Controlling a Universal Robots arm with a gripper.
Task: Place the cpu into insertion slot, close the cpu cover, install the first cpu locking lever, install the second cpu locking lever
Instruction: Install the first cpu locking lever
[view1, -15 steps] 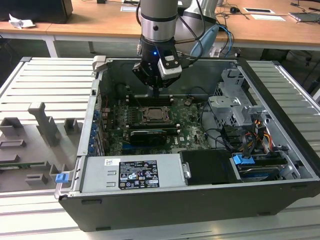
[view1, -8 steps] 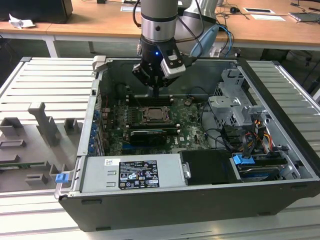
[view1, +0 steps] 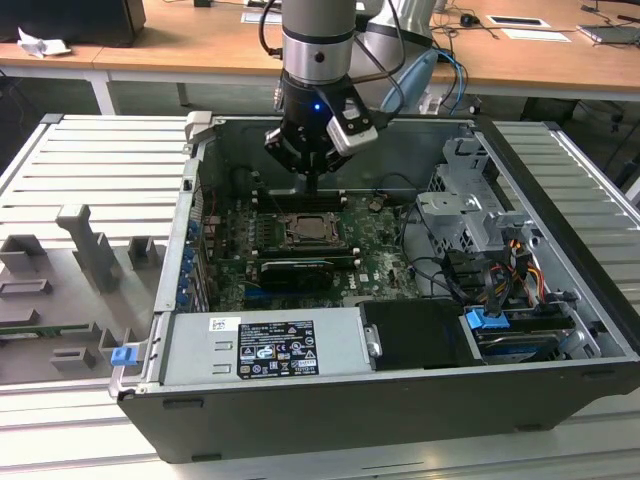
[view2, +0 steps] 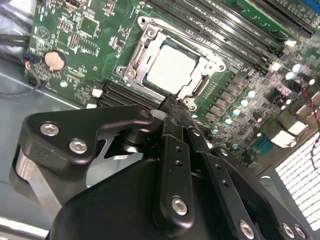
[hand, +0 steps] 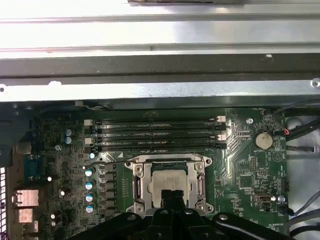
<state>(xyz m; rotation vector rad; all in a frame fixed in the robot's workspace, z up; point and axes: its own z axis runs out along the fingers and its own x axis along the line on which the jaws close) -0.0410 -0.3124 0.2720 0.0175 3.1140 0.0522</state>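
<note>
The cpu (view2: 171, 68) lies flat in the insertion slot (view2: 131, 73), its silver-beige face up, on the green board. The cpu cover (view2: 201, 86) lies down flat around the chip as a silvery frame. My gripper (view2: 171, 99) is shut with nothing between its black fingers, and its tip hovers at the socket's edge. In the first wrist view the gripper (hand: 173, 194) overlaps part of the cpu (hand: 165, 181). In the exterior view the gripper (view1: 311, 188) hangs just above the insertion slot (view1: 308, 231) inside the open computer case. I cannot tell how the locking levers stand.
Long black memory slots (hand: 155, 135) run beside the socket. A coin battery (hand: 262, 140) sits on the board. The grey case wall (view1: 400, 150), a drive cage (view1: 470, 215), cables (view1: 500, 270) and the power supply (view1: 270, 345) surround the board.
</note>
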